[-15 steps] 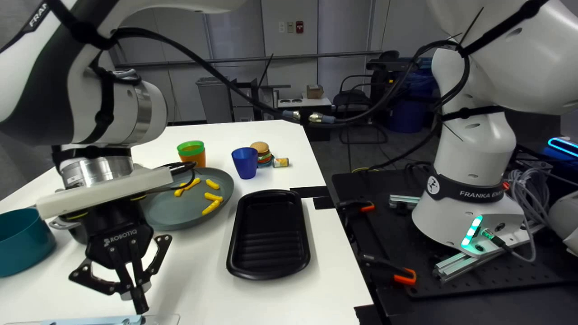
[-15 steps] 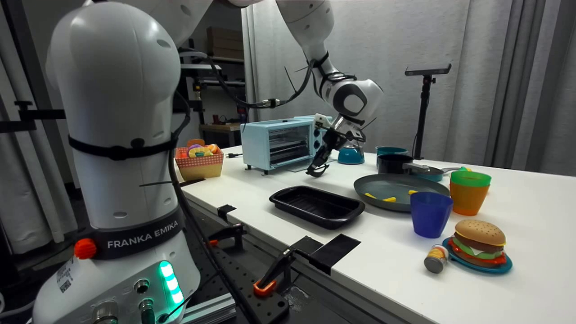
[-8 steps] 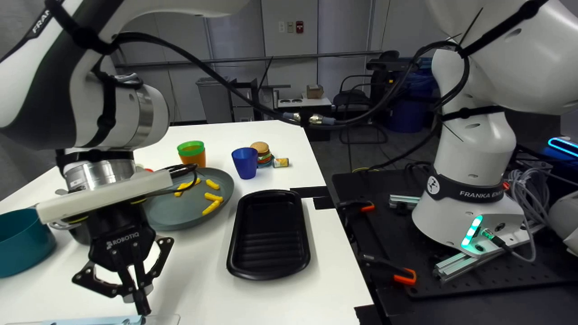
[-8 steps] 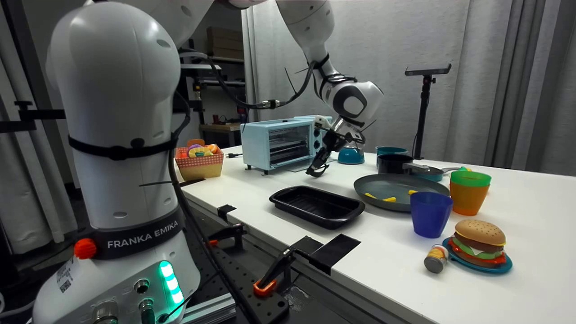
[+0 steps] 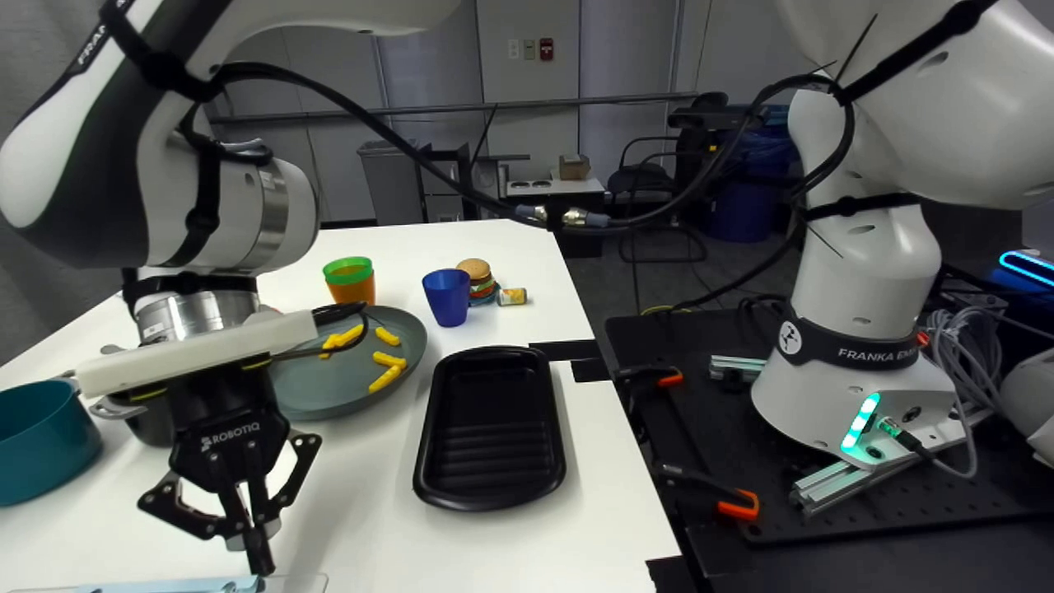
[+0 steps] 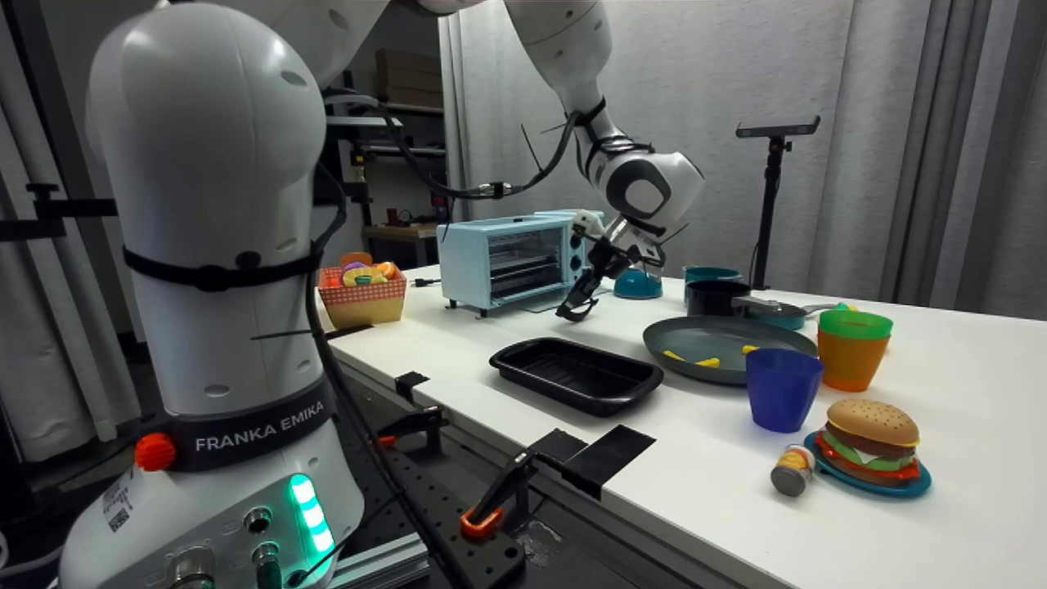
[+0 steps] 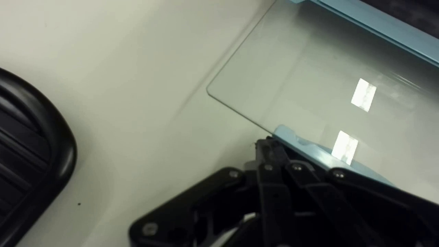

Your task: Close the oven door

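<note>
The light blue toaster oven [image 6: 462, 266] stands at the back of the table in an exterior view. Its clear oven door [image 7: 247, 92] is folded down, and in the wrist view it stretches out from the oven's blue front edge [image 7: 377, 25]. A light blue handle [image 7: 310, 151] runs along the door's outer edge; its end also shows at the bottom of an exterior view [image 5: 173, 585]. My gripper [image 7: 269, 142] is shut, with nothing seen between the fingers. Its tips are at the outer side of the handle, near one end. They also show low over the table in both exterior views [image 5: 261, 568] [image 6: 570, 314].
A black baking tray [image 5: 492, 428] lies near the gripper. A grey plate [image 5: 354, 395] with yellow pieces, a teal pot [image 5: 41, 445], a blue cup [image 5: 447, 298] and stacked cups [image 5: 352, 284] stand around. A basket of toy food [image 6: 364, 298] is beside the oven.
The wrist has shifted slightly toward the robot's base side and tilted a little, while the fingertips stay almost in place by the handle. The door has not visibly moved.
</note>
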### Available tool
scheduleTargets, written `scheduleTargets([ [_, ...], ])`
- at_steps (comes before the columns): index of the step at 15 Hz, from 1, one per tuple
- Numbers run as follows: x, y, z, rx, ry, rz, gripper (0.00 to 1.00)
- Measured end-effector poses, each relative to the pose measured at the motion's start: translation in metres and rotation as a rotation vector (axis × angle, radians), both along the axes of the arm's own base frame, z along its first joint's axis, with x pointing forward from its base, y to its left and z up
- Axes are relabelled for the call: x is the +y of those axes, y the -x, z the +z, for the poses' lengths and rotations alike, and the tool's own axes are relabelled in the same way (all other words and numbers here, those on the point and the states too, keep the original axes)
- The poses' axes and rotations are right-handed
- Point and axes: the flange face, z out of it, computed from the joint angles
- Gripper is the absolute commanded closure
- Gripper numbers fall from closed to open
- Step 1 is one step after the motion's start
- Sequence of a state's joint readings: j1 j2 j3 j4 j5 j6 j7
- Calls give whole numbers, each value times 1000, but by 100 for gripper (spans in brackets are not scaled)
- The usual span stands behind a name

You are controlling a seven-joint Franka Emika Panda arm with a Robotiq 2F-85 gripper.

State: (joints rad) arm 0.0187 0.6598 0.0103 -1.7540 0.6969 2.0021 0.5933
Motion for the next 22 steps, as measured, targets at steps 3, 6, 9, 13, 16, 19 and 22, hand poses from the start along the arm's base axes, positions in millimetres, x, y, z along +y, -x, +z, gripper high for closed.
scheduleTargets([
  [3,-4,1,5,7,-28,-26,100],
  [6,-7,0,27,9,-71,-37,100],
  [9,1,-4,65,-23,-121,-40,100],
  [13,24,-7,109,-74,-160,-11,100],
  [16,38,-7,125,-90,-171,17,100],
  [19,51,-8,134,-96,-184,47,100],
  [22,65,-6,146,-101,-191,94,100],
])
